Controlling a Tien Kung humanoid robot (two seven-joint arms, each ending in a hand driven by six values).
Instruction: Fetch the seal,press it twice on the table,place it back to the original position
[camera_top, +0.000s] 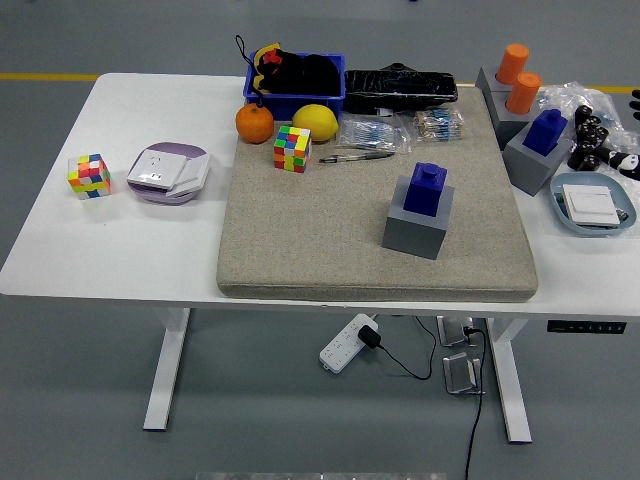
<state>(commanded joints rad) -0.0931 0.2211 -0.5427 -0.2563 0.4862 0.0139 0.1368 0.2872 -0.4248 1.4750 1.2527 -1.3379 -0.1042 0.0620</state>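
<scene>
Plainly, the blue seal (431, 188) stands upright in its grey block holder (417, 222) on the beige mat (372, 215), right of centre on the white bench (120, 230), with nothing touching it. At the right border, level with the far edge, only the black fingertips of the right robot hand show, so its state cannot be told; no left robot hand is visible. A second blue seal (546, 130) sits in a grey holder off the mat, beside two orange caps (519, 78). Behind it, small black pieces (592, 138) in clear plastic are hard to identify.
</scene>
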